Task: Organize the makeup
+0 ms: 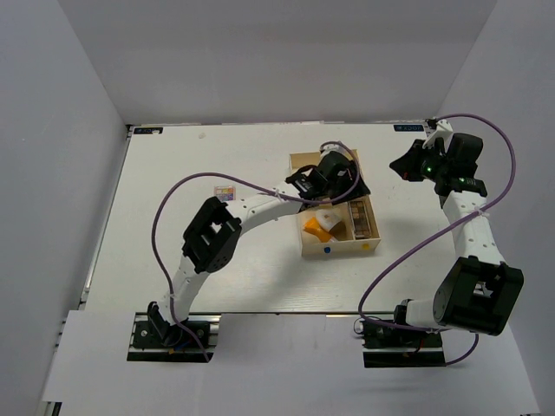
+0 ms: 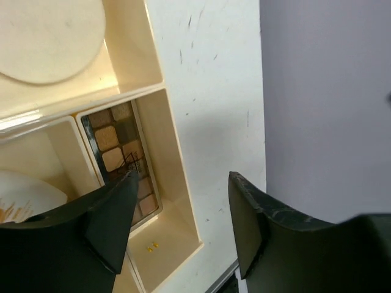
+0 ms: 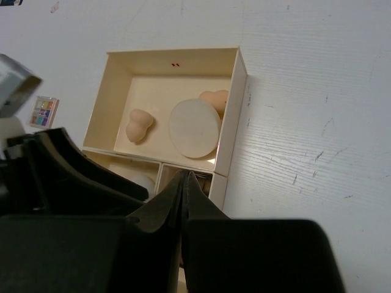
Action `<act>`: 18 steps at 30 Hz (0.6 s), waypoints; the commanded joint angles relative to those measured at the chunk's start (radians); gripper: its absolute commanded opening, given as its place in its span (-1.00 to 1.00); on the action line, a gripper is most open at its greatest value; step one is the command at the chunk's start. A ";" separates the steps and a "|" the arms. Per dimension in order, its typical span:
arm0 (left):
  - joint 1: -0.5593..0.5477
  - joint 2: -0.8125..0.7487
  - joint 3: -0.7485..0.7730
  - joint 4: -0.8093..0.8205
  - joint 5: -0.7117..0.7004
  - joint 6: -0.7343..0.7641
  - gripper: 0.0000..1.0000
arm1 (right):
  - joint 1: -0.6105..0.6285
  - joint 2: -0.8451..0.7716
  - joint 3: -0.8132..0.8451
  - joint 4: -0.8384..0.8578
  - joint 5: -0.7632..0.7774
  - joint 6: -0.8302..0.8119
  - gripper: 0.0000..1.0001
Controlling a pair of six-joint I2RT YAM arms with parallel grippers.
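1. Currently my left gripper [image 2: 182,183] hangs wide open and empty above the cream box [image 1: 340,247]. One finger lines up over the brown palette [image 2: 119,146] in the narrow compartment, the other over bare table [image 2: 214,73] outside the wall. If I lowered it like this, I judge a finger could land on the wall and shove the box.
2. My right gripper [image 3: 186,178] hovers near the same box with its fingers pressed together and nothing between them. With both arms this near, a careless reach could make them clash.
3. Two sponges [image 3: 139,124] and the round disc [image 3: 194,128] lie in the large compartment. A knock to the box could scatter them.
4. One small colourful palette [image 1: 225,192] lies out on the table, well apart from the box. It looks flat and thin, so a poor pinch may only skid it away.
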 commanded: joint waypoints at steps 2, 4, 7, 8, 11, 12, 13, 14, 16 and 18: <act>0.055 -0.227 -0.036 -0.017 -0.104 0.115 0.23 | -0.007 -0.035 -0.003 0.036 -0.018 -0.007 -1.00; 0.093 -0.283 -0.099 -0.073 -0.106 0.118 -0.21 | -0.007 -0.036 -0.004 0.036 -0.021 -0.010 -1.00; 0.205 -0.342 -0.202 -0.176 -0.096 0.105 -1.00 | -0.007 -0.032 -0.009 0.035 -0.024 -0.019 -1.00; 0.272 -0.359 -0.229 -0.198 -0.084 0.082 -1.00 | -0.007 -0.030 -0.010 0.033 -0.026 -0.022 -1.00; 0.367 -0.435 -0.358 -0.224 -0.081 0.091 -1.00 | -0.005 -0.027 -0.010 0.027 -0.032 -0.036 -1.00; 0.424 -0.448 -0.393 -0.241 -0.090 0.104 -0.97 | -0.004 -0.024 -0.009 0.023 -0.032 -0.047 -1.00; 0.450 -0.463 -0.401 -0.262 -0.099 0.141 -0.91 | 0.001 -0.018 -0.007 0.013 -0.040 -0.052 -1.00; 0.476 -0.463 -0.404 -0.309 -0.107 0.169 -0.88 | 0.001 -0.013 -0.003 0.006 -0.044 -0.059 -1.00; 0.539 -0.451 -0.397 -0.355 -0.118 0.248 -0.73 | 0.006 0.011 0.011 -0.023 -0.085 -0.067 -0.55; 0.599 -0.400 -0.383 -0.455 -0.092 0.267 -0.26 | 0.006 0.028 0.022 -0.045 -0.115 -0.067 -0.21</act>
